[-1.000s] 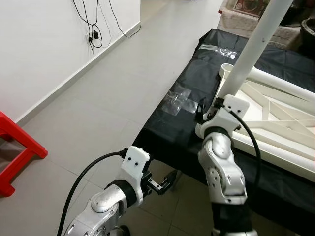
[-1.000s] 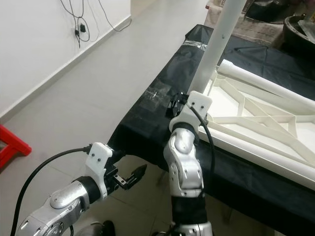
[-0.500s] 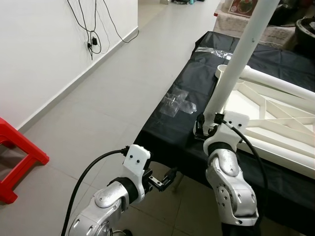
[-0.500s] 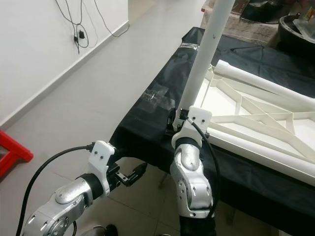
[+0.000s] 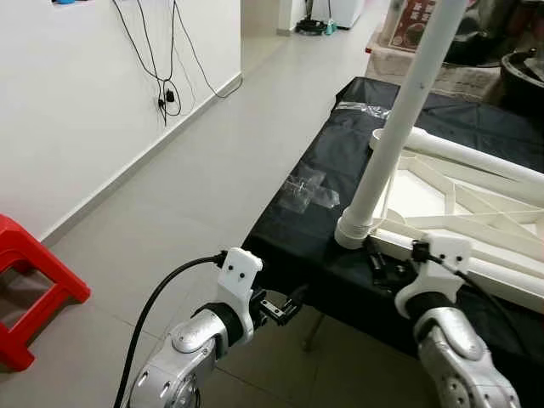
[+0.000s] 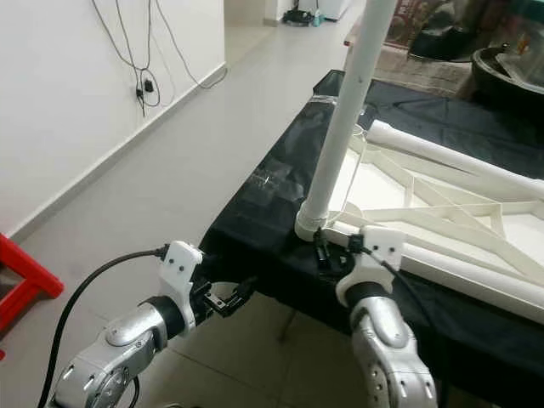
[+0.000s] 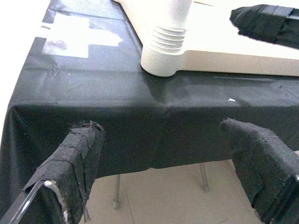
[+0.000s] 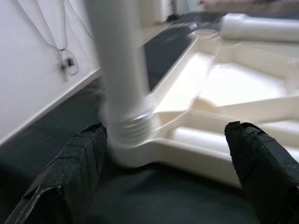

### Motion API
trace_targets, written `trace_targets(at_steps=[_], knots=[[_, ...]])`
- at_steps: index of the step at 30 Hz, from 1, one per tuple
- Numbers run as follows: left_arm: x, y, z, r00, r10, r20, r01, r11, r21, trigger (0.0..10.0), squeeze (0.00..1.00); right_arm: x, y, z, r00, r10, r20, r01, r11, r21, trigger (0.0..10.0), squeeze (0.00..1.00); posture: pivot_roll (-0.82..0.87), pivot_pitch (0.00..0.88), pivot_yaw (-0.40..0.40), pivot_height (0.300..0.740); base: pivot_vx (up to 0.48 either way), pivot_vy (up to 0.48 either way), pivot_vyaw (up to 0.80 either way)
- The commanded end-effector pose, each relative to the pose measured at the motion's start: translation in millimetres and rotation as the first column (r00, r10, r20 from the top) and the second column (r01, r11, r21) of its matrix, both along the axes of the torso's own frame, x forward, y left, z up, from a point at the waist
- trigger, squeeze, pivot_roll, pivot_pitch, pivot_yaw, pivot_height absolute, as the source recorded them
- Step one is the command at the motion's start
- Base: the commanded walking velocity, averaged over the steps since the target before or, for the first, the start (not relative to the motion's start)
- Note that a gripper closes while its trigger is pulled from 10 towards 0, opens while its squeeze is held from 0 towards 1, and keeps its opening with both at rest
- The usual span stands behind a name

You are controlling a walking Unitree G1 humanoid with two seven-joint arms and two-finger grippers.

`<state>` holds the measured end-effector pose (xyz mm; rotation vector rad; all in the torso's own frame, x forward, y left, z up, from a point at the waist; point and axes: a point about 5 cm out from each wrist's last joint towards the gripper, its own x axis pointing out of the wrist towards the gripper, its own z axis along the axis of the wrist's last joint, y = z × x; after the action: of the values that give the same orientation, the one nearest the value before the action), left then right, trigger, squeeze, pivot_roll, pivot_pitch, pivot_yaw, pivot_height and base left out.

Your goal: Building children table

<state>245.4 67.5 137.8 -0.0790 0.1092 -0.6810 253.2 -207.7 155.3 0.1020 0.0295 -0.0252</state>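
left eye view: white plastic tube leg (image 5: 398,127) stands upright, seated in the corner socket of the overturned white plastic tabletop (image 5: 442,200) at the black-covered table's (image 5: 319,221) near edge; right gripper (image 5: 380,266) spread, just beside; left gripper (image 5: 285,306) spread, below the edge; other sockets apparently unfilled.

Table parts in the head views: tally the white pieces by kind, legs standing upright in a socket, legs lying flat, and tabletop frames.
Upright white leg in the corner socket: 1
White leg lying flat along the far side of the frame: 1
Upside-down white tabletop frame on the black table cover: 1
Total: 3
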Motion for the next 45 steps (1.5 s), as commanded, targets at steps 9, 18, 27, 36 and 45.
trace_targets(at_steps=[9, 18, 27, 36, 45], knots=[[0.2, -0.3, -5.3, 1.0, 0.011, -0.011, -0.011, 1.0, 0.012, 10.0, 0.0, 27.7, -18.6, 24.7, 0.978, 0.186, 0.096, -0.187, 0.982, -0.004, 10.0, 0.0, 0.14, 0.074, -0.062, 0.74, 0.0, 0.0, 0.0], [-8.2, 1.8, -1.6, 1.0, 0.007, -0.007, -0.007, 1.0, 0.006, 10.0, 0.0, 46.8, -23.3, 29.5, 0.919, 0.389, 0.058, -0.385, 0.92, -0.076, 10.0, 1.0, 0.15, 0.102, -0.068, 0.74, 0.0, 0.0, 0.0], [-14.1, 0.2, 0.2, 1.0, 0.004, -0.014, -0.004, 1.0, 0.002, 10.0, 0.0, 47.6, -44.6, 11.2, 0.984, 0.176, 0.024, -0.173, 0.982, -0.075, 10.0, 0.0, 0.15, 0.124, -0.076, 0.74, 0.0, 0.0, 0.0], [-7.4, -1.6, -1.8, 1.0, 0.003, -0.013, -0.003, 1.0, 0.012, 10.0, 0.0, -17.9, -28.8, -8.1, 0.968, -0.246, 0.055, 0.249, 0.967, -0.054, 10.0, 0.0, 0.13, 0.106, -0.062, 0.74, 0.0, 0.0, 0.0], [-0.8, -2.3, -3.3, 1.0, 0.008, -0.003, -0.008, 1.0, 0.023, 10.0, 0.0, -39.9, 11.5, -19.0, 0.971, -0.241, 0.004, 0.241, 0.97, -0.04, 10.0, 0.0, 0.11, 0.083, -0.052, 0.74, 0.0, 0.0, -0.51]])
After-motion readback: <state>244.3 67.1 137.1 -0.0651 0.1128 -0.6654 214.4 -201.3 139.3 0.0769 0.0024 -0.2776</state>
